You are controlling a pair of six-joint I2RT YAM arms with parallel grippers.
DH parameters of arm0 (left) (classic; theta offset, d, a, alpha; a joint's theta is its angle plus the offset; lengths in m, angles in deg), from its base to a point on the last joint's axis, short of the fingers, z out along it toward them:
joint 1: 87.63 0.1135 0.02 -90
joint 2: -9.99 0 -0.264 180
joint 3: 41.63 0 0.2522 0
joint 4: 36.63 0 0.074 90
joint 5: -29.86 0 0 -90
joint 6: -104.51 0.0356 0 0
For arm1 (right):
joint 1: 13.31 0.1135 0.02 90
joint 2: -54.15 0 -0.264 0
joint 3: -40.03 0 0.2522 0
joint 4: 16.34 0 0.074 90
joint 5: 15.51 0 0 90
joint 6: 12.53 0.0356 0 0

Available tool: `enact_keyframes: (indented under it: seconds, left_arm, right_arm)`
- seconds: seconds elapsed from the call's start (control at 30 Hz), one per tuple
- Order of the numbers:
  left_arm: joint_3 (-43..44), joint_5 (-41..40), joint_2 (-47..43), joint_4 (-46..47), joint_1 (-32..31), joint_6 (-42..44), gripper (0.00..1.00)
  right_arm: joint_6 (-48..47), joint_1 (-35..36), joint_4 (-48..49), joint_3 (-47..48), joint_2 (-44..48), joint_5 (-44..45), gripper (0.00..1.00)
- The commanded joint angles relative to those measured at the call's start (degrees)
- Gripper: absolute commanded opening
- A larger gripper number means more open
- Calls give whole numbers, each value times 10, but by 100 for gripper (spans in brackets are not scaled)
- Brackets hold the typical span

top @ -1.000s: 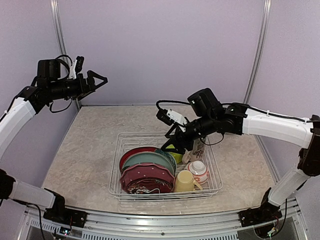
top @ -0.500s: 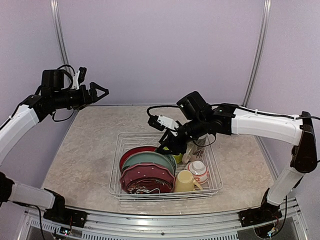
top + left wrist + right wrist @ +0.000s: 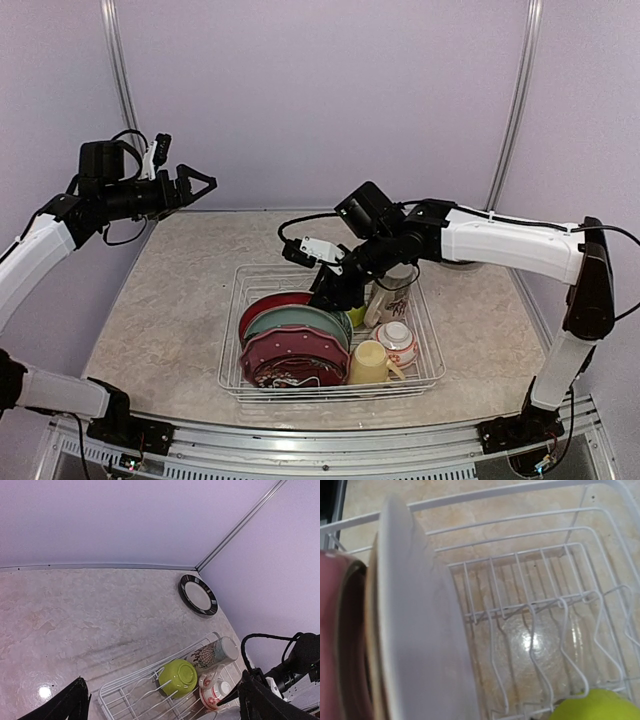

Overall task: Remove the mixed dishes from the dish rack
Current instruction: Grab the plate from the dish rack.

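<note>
The dish rack (image 3: 236, 350) holds several upright plates: red (image 3: 272, 303), teal-green (image 3: 295, 322), pink dotted (image 3: 295, 348) and dark red patterned (image 3: 290, 375). A pale yellow mug (image 3: 370, 362), a small white-and-red bowl (image 3: 398, 342) and a tall cream printed mug (image 3: 392, 296) stand on its right. The lime-green bowl (image 3: 178, 676) lies against the tines. My right gripper (image 3: 325, 293) is at rim height just behind the plates. Its fingers do not show in the right wrist view, where a plate's pale back (image 3: 420, 625) fills the left. My left gripper (image 3: 200, 183) is open and empty, high at the far left.
A black-rimmed plate (image 3: 198, 595) lies flat on the table by the far right corner. The rack's bare tines (image 3: 535, 640) stand behind the plates. Walls close the back and both sides.
My right gripper has moved left and down, from by the tall mug to just behind the plates. My left arm has dropped slightly and then held still.
</note>
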Motion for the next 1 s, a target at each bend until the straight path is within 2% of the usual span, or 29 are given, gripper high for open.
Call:
enact_keyframes:
  seconds: [0.0,0.13,0.27,0.63,0.97]
  left_arm:
    - [-10,8,-11,12,4,-3,99]
    - [-8,13,-2,8,3,-6,99]
    - [-9,8,3,7,4,-4,99]
    - [-11,14,26,10,1,-11,99]
    - [-15,1,18,12,4,-7,99]
  right_arm:
    - [-11,6,-28,22,-34,-9,39]
    - [-21,15,-43,41,-50,-12,35]
    - [-24,17,-44,40,-46,-11,21]
    - [-14,20,-46,51,-11,17,0]
    - [-1,43,-49,98,22,96,0]
